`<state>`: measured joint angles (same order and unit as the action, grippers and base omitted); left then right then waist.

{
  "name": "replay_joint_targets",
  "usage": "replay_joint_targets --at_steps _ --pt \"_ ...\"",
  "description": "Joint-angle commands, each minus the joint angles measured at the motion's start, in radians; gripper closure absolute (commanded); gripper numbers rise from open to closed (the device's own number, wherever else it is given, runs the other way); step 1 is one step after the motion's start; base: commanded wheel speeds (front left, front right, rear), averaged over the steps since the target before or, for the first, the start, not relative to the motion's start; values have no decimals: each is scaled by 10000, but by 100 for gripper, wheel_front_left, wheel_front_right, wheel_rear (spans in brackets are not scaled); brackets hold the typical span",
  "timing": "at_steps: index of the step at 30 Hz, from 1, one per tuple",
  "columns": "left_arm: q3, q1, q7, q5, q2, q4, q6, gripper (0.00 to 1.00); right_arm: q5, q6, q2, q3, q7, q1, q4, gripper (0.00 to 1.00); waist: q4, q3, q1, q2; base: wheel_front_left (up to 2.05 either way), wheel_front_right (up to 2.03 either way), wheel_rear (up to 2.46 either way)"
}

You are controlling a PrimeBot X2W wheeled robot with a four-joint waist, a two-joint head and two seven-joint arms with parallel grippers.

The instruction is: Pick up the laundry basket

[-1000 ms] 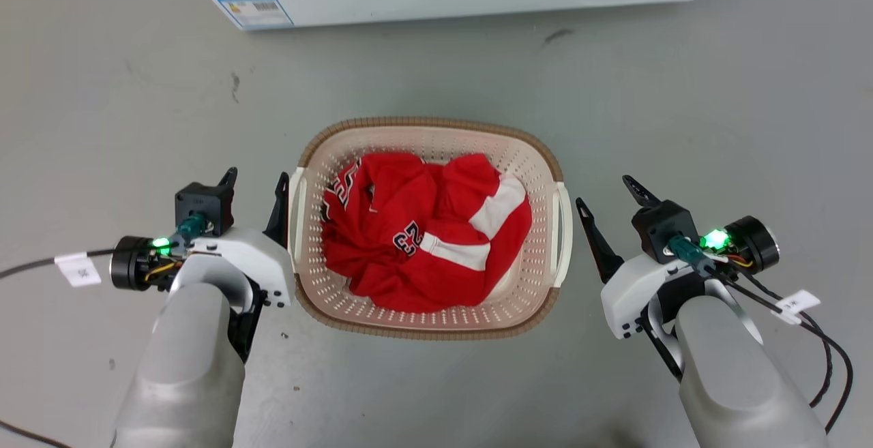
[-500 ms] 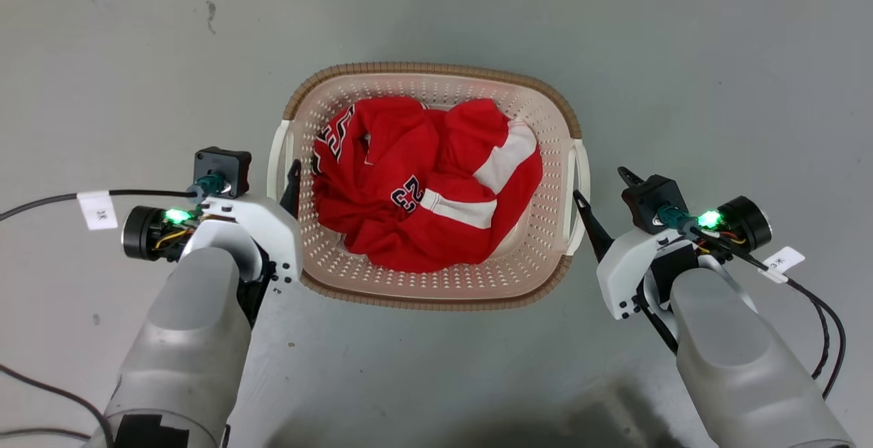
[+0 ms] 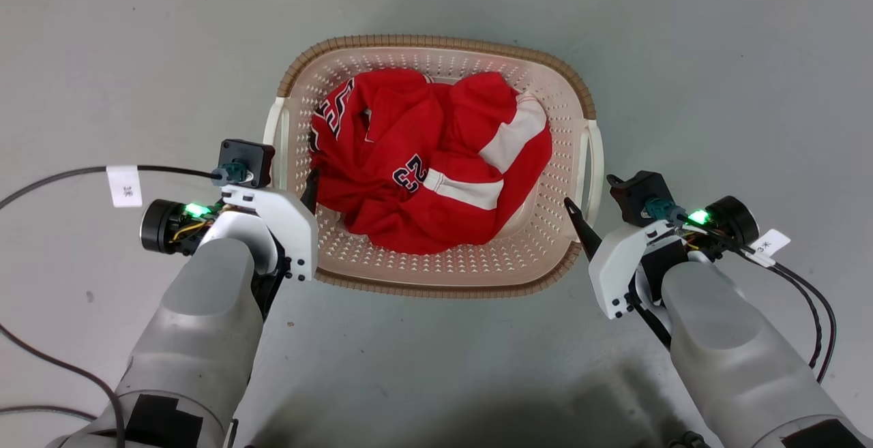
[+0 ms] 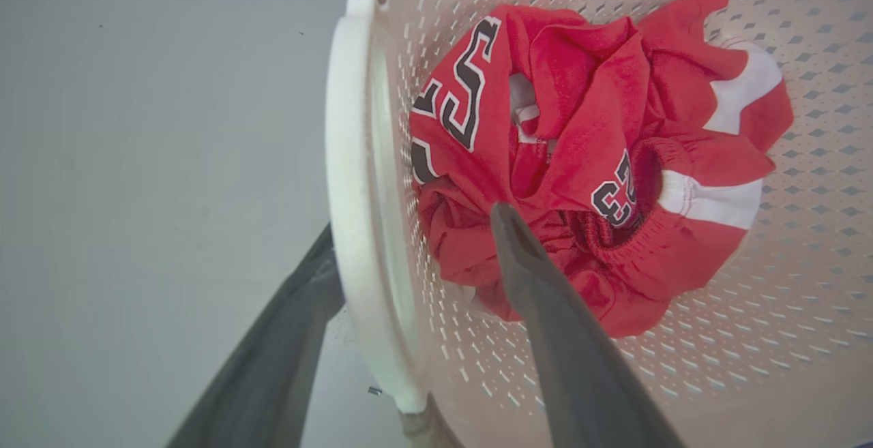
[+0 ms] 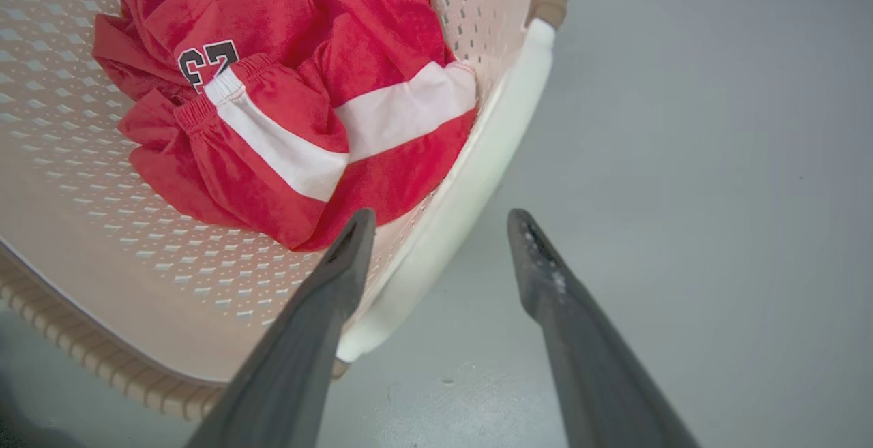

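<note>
Part-hiding left claw (image 4: pixel 416 219): laundry basket (image 4: pixel 351 161)

Bare grey floor (image 3: pixel 716 59) lies free all round the laundry basket (image 3: pixel 436 288). Its white side handles (image 4: pixel 354 196) fill the gaps of the spread left claw (image 4: pixel 415 223) and right claw (image 5: pixel 440 216). Inside, a crumpled red jersey (image 3: pixel 423 161) crowds the inner fingers.
</note>
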<state>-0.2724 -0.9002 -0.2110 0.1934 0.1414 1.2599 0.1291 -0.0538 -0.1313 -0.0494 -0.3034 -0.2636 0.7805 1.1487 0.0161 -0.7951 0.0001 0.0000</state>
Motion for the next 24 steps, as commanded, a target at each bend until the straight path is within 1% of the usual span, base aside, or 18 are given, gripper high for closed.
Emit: replay_joint_targets --at_steps 1,9,10,11,12,13,19,24 --pt "-78 -130 59 86 -4 28 10 0 69 10 -17 -61 -19 198 77 0 -13 -67 -1 0 0 0 0" --pt "-807 -283 385 702 23 98 10 0 467 10 -17 -448 59 550 505 0 -85 -323 -1 0 0 0 0" --pt "-897 -303 407 789 22 99 9 37 526 10 -17 -505 98 563 555 0 -98 -342 -1 0 0 0 0" --pt "-979 -327 440 874 40 96 9 88 568 10 -17 -558 126 589 571 4 -104 -359 -1 0 0 0 0" --pt "-1064 -312 523 969 27 102 9 100 603 10 -17 -552 110 649 552 79 -99 -375 -1 0 0 0 0" --pt "-1168 -297 596 1072 8 96 11 100 608 10 -18 -589 113 668 585 100 -106 -385 -1 0 0 0 0" --pt "-1716 -196 693 1576 101 -10 11 100 739 -11 -12 -764 95 664 720 100 -146 -311 -1 0 0 0 0" --pt "-2060 49 811 2079 108 -14 11 100 852 -11 -6 -963 146 447 836 100 -173 66 -1 0 0 0 0"
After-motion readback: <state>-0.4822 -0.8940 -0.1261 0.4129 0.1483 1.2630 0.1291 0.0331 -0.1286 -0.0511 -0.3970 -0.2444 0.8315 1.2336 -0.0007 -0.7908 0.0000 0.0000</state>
